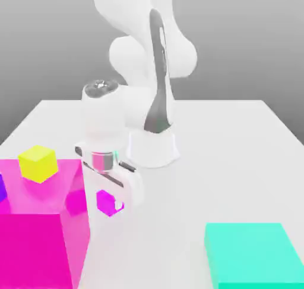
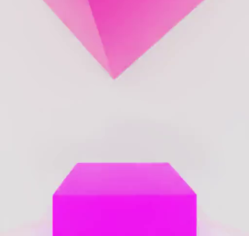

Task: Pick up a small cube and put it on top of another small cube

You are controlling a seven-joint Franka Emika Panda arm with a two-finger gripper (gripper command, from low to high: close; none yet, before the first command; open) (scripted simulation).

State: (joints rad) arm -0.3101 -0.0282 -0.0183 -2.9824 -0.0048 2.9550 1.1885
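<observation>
Small magenta cube [image 1: 107,202] [image 2: 124,201] pinched between the closed gripper [image 1: 110,206] fingers, just right of the large magenta block [image 1: 35,240] [image 2: 126,21] in the exterior view. One yellow cube [image 1: 38,163] atop that block. One teal block [image 1: 255,261] well apart on the white table [image 1: 237,163]. Grey backdrop behind.

Small magenta cube [image 1: 106,201] smooth, matt; table [image 1: 225,157] matt white; arm [image 1: 142,56] glossy plastic.
</observation>
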